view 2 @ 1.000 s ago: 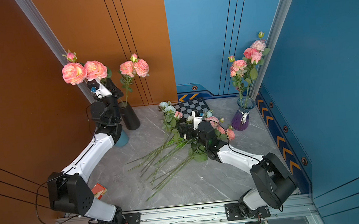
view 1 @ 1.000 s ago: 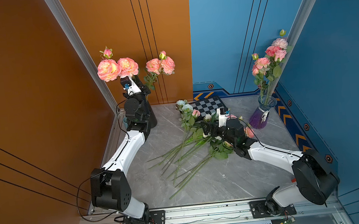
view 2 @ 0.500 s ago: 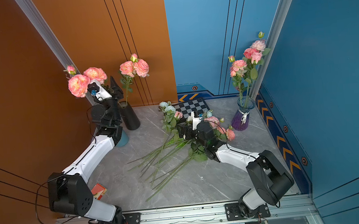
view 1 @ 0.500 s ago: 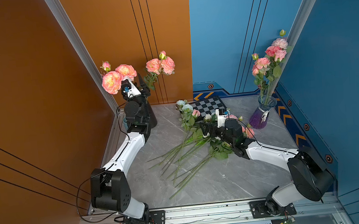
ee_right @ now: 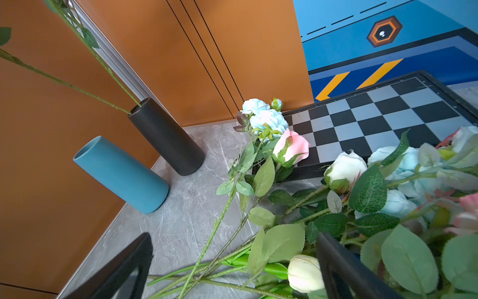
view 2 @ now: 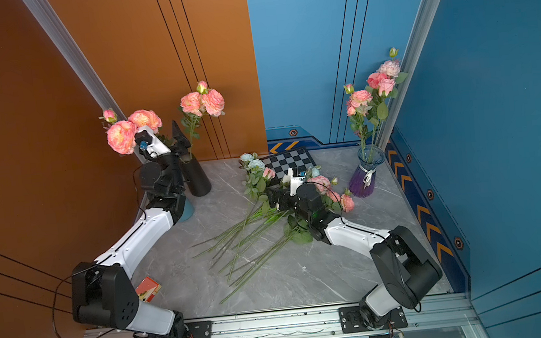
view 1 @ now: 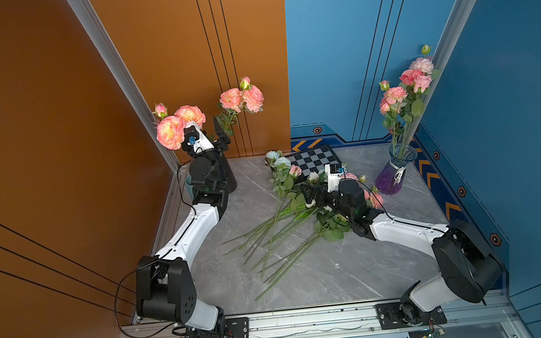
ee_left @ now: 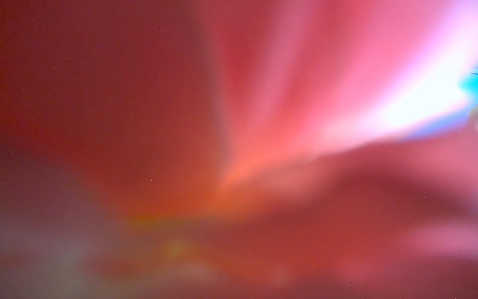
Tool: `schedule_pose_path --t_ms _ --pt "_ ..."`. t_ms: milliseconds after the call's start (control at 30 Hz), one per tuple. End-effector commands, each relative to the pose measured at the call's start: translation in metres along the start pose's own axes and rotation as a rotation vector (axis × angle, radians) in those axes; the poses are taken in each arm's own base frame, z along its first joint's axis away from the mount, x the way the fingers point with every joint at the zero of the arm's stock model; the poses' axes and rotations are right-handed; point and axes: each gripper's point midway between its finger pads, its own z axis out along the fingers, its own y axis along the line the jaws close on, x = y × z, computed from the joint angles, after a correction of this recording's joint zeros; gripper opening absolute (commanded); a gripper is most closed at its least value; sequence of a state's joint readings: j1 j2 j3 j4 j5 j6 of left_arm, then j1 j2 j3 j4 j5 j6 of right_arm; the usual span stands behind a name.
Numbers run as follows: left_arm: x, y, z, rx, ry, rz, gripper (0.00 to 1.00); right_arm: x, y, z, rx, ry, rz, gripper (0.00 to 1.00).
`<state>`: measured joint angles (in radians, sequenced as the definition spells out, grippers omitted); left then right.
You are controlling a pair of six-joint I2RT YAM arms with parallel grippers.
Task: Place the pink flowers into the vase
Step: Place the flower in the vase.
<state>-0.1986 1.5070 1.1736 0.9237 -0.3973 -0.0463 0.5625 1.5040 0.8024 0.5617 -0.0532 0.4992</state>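
A pink flowers stem with two big blooms (view 1: 177, 126) stands in the black vase (view 1: 228, 177) beside an earlier pink stem (view 1: 242, 98). Both stems enter the vase mouth (ee_right: 138, 104). My left gripper (view 1: 222, 137) is above the vase, open, and holds nothing. Blurred pink petals (ee_left: 258, 129) fill the left wrist view. More pink flowers lie in the heap on the table: a bud (ee_right: 291, 146) and blooms (view 1: 375, 199). My right gripper (ee_right: 232, 269) hangs open over the heap's stems (view 1: 269, 237), with its fingers to either side of them.
A teal vase (ee_right: 121, 173) stands next to the black one. A purple glass vase (view 1: 394, 173) at the back right holds pink flowers (view 1: 403, 89). White roses (ee_right: 344, 168) and pale blue blooms (ee_right: 269, 119) lie in the heap by a chessboard (view 1: 315, 160). A small red box (view 2: 148, 289) lies near the left arm's base.
My left gripper has opened and the two-bloom pink stem has dropped lower into the black vase. The right gripper has stayed in place over the heap.
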Motion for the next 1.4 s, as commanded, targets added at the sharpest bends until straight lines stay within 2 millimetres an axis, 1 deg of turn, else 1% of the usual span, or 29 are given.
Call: schedule_pose_path --t_ms 0,33,67,333,500,633,833,1200,1267,1367 --pt "-0.012 0.001 -0.002 -0.004 -0.034 -0.012 0.85 0.007 0.000 0.000 -0.016 0.006 0.014 1.00" --pt "-0.008 0.001 -0.001 -0.005 -0.028 -0.008 0.90 0.007 0.000 0.000 -0.015 0.006 0.015 1.00" --pt "-0.007 0.002 -0.001 -0.006 -0.026 -0.008 0.90 0.008 0.000 0.000 -0.016 0.007 0.016 1.00" --pt "0.001 -0.002 -0.001 0.015 -0.013 -0.004 0.88 0.013 -0.005 0.000 -0.009 0.012 0.020 1.00" --pt "0.012 -0.007 -0.005 0.039 0.007 0.000 0.88 0.016 -0.004 0.003 -0.019 0.014 0.031 1.00" --pt "0.023 -0.004 -0.006 0.030 0.017 0.007 0.88 0.017 -0.004 0.004 -0.023 0.017 0.036 1.00" --pt "0.037 -0.007 -0.003 0.047 0.030 0.019 0.89 0.020 -0.006 0.003 -0.018 0.024 0.035 1.00" --pt "0.060 -0.004 -0.007 0.050 0.053 0.032 0.94 0.023 -0.006 0.007 -0.026 0.034 0.043 1.00" --pt "0.066 -0.002 -0.005 0.048 0.059 0.037 0.99 0.024 -0.005 0.007 -0.029 0.035 0.044 1.00" --pt "0.072 0.000 -0.004 0.046 0.062 0.038 0.99 0.026 -0.006 0.007 -0.026 0.040 0.048 1.00"
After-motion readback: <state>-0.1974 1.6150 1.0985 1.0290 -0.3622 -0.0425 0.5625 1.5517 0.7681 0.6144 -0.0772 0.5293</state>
